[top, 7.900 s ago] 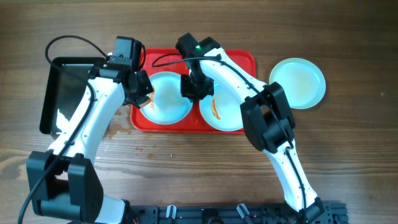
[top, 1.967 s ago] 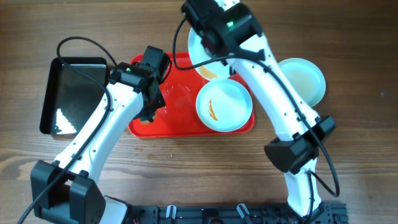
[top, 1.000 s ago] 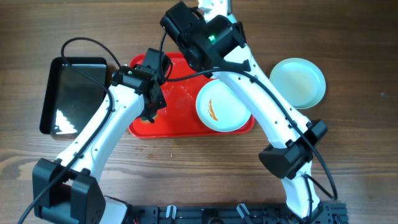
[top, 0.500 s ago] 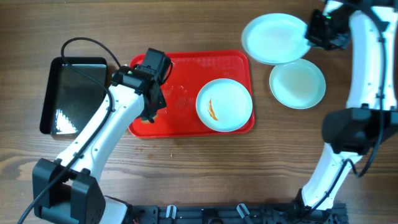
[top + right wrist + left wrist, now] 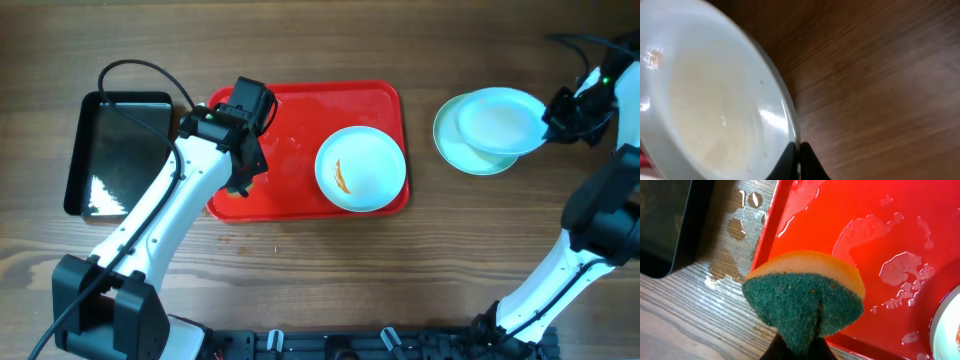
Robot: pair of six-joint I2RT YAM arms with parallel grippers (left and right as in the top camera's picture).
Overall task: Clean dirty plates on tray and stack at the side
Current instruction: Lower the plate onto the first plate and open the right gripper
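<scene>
Plates: counting three in the overhead view. Seeing the smeared plate lying in the right half of the red tray, carrying an orange streak left of its centre. Seeing the lower plate resting on the wooden table to the right of the tray, apart from it. Seeing the held plate overlapping the lower plate from the upper right. Not managing to tell whether it is touching the lower one or hanging just above.

Right gripper: pinching the right rim of the held plate, clamping tight on the edge. Checking in the right wrist view: dark fingertips closing on the pale rim, wood grain showing behind. Noting a faint tan film across the plate's inside.

Left gripper: clenching a sponge, showing its green scouring side to the wrist camera under an orange-yellow layer. Hanging over the tray's left rim near the front corner. Noting water patches lying on the red floor. Noting drops sitting on the wood between the red tray and the black tray.
</scene>
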